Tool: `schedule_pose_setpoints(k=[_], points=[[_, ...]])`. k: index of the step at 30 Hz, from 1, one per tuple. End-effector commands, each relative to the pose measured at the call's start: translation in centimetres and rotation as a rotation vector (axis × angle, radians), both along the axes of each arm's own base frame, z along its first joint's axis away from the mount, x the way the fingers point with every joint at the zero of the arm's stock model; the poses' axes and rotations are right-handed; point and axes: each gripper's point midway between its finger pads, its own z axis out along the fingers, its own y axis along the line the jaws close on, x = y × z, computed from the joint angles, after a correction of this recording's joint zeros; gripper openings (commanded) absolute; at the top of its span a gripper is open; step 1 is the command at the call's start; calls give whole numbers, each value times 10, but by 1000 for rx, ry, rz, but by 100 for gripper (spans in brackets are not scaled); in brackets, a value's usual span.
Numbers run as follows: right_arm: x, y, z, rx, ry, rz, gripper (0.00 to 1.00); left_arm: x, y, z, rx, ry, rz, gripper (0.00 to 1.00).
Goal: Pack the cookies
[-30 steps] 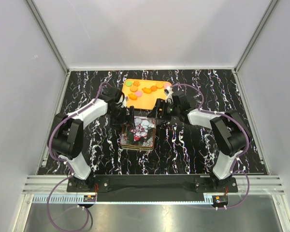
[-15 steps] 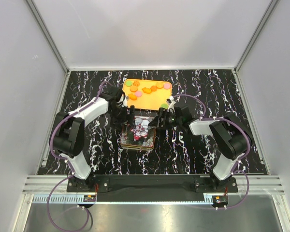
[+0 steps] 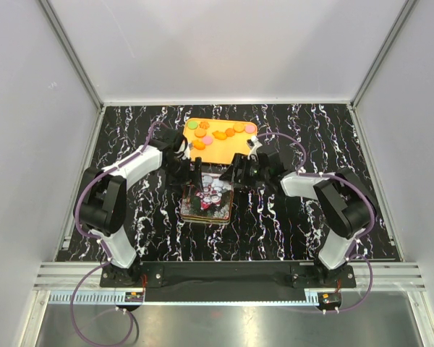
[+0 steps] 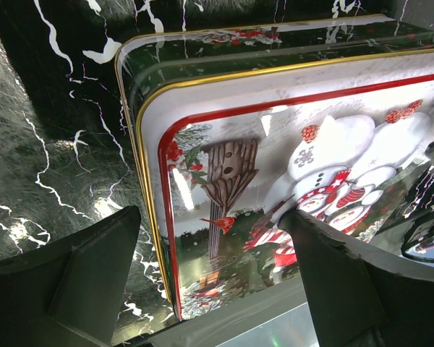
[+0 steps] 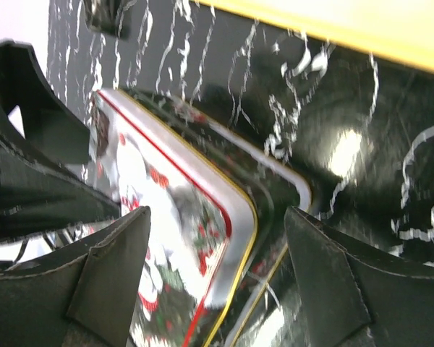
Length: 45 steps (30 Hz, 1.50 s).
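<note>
Where the black marbled table point(image 3: 289, 224) meets grey walls point(image 3: 224, 50), the left gripper point(image 4: 210, 217) and right gripper point(image 5: 217, 212) gape wide above the tin lid point(image 4: 231, 144), clasping nothing.

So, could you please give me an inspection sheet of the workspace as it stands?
Surface: black marbled table, white veining.
Job's things: cookies in orange, pink and green on an orange tray at the far centre; Christmas tin nearer, its snowman lid on top.
Clutter: nothing seen.
Claws: left claw open over the lid's edge; right claw open over a tin corner.
Cables: purple cables routed along both arms.
Surroundings: plain white walls, metal frame.
</note>
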Motion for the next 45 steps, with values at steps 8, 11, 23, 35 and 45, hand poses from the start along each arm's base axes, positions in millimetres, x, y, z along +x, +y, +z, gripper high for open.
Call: schedule_pose_setpoints(k=[8,11,23,35,45], points=[[28,21,-6,16,-73,32,81,17,2,-5,37,-45,0,89],[22,17,-11,13,-66,28,79,18,2,-6,36,-44,2,89],[-8,9,-22,-56,-32,6,69,22,-2,-10,31,-40,5,88],[35,8,19,-66,-207,-5,82,20,0,-10,37,-37,0,88],[43,37,15,57,-236,90,83,21,-2,-9,28,-39,-2,89]])
